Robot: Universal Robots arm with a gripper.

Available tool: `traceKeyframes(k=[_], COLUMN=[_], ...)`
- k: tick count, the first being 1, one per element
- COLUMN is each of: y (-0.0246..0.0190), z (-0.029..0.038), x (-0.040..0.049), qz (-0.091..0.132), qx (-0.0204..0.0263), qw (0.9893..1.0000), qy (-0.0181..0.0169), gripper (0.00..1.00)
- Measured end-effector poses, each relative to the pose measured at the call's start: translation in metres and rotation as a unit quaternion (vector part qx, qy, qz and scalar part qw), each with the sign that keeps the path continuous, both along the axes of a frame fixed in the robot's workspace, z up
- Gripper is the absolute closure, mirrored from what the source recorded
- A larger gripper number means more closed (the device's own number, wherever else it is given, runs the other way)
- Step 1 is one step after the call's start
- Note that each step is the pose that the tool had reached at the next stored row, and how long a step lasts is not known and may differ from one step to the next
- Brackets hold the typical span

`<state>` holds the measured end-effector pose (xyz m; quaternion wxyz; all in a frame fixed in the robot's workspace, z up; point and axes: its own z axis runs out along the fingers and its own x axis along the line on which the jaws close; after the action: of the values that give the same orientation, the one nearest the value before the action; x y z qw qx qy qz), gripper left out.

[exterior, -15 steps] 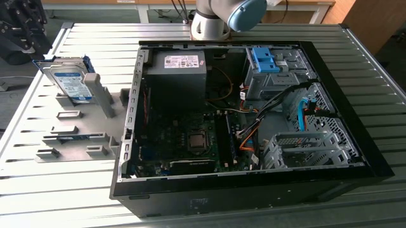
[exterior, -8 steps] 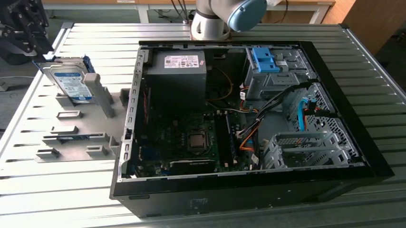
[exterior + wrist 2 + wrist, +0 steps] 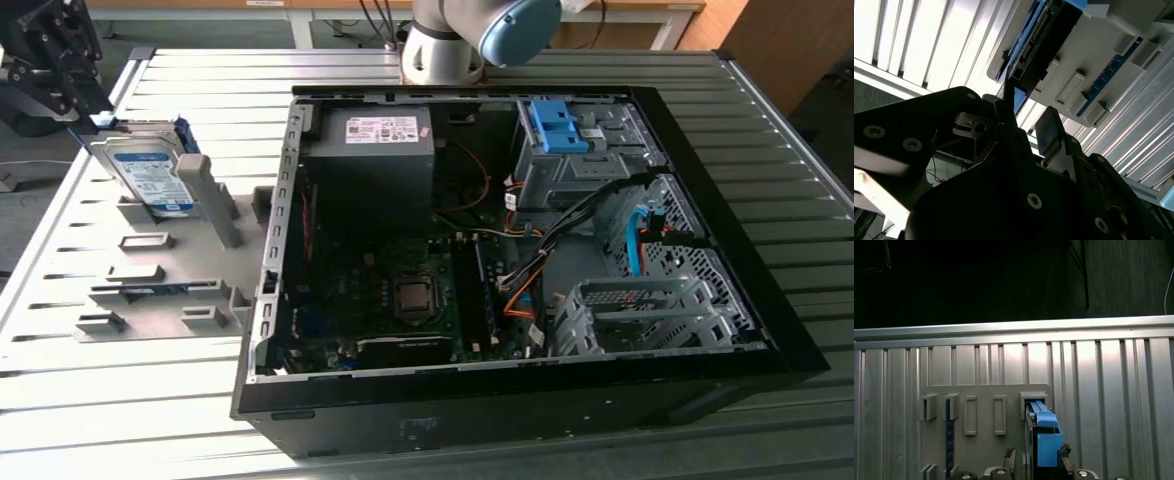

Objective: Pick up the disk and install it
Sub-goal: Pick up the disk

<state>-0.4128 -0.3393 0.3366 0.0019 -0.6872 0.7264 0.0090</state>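
the step in hand is the pick-up, and it looks to be at the grasp itself: nothing is lifted and nothing is installed yet. the disk [image 3: 144,172] stands on edge in a slot of the grey rack [image 3: 160,290] on the slatted metal table [image 3: 107,400], at the exterior view's left, just beside the open computer case [image 3: 787,330]. the gripper [image 3: 96,118] hangs over the disk's upper end with its wrist pointing down, while the arm's base [image 3: 447,45] sits behind the case. in the first wrist view the 2 fingers [image 3: 1010,460] stand on either side of the disk's blue carrier, 1 close against it and the other with a gap showing, so i judge the jaws unclenched and straddling the disk, not yet clamped on it. a sound grip here calls for both fingers to meet the flat faces squarely and deep enough to hold, and for any lift to run straight along the slot so the carrier does not bind on the rack's posts. inside the case a drive cage [image 3: 587,160] with a blue carrier in it sits at the far corner.
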Motion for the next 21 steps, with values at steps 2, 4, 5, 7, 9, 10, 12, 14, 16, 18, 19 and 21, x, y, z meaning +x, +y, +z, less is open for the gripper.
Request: traceKeyframes(k=[2,4,5,7,9,10,12,14,16,18,19,21], y=[0.0000,0.0000,0.0000,0.0000,0.0000,0.0000,0.0000,0.0000,0.0000,0.0000,0.0000,0.0000], z=[-0.0001,-0.0001,-0.0001,-0.0001,-0.0001,-0.0001,-0.0001,-0.0002,-0.0005,-0.0015,-0.0019,-0.0026], x=[0.0000,0.0000,0.0000,-0.0001,-0.0001,-0.0001,-0.0001,-0.0001,-0.0001,-0.0002,-0.0002,-0.0004], qz=[0.000,0.000,0.000,0.000,0.000,0.000,0.000,0.000,0.000,0.006,0.011,0.016], qx=[0.0000,0.0000,0.0001,0.0000,0.0000,0.0000,0.0000,0.0000,0.0000,0.0001,0.0001,0.0000], qw=[1.0000,1.0000,1.0000,1.0000,1.0000,1.0000,1.0000,1.0000,1.0000,1.0000,0.9999,0.9999], qy=[-0.0001,-0.0001,-0.0001,-0.0001,-0.0001,-0.0001,-0.0001,0.0000,0.0000,-0.0002,-0.0001,-0.0001], gripper=[0.55,0.55,0.55,0.55,0.55,0.48,0.48,0.48,0.48,0.48,0.48,0.48])
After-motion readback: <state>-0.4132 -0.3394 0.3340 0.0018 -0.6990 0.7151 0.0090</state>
